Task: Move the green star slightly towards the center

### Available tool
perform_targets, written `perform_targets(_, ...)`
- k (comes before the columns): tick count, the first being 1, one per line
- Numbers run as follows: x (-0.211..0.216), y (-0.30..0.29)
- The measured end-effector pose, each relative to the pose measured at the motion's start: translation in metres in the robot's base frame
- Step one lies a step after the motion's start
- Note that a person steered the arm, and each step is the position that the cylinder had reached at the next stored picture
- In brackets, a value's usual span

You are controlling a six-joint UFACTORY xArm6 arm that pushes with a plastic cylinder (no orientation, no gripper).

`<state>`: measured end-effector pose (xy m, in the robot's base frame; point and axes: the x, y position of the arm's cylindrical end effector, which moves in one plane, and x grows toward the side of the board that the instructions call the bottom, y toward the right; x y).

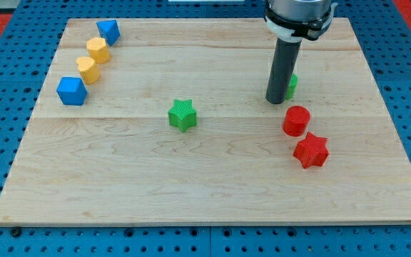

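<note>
The green star [183,115] lies on the wooden board [205,185], a little left of the board's middle. My tip [275,101] stands well to the star's right, at the view's upper right. It touches or nearly touches a second green block [292,86], which is mostly hidden behind the rod, so its shape cannot be made out. There is bare board between my tip and the green star.
A red cylinder [296,121] and a red star [311,150] lie just below and right of my tip. At the view's upper left lie a blue block [108,31], two yellow blocks [98,50] [87,69] and a blue cube [71,91].
</note>
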<state>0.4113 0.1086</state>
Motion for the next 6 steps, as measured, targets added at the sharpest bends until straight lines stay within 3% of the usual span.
perform_targets(2, 0.04, -0.092)
perform_targets(3, 0.107, -0.124)
perform_targets(4, 0.094, -0.16)
perform_targets(5, 0.039, -0.112)
perform_targets(6, -0.008, -0.117)
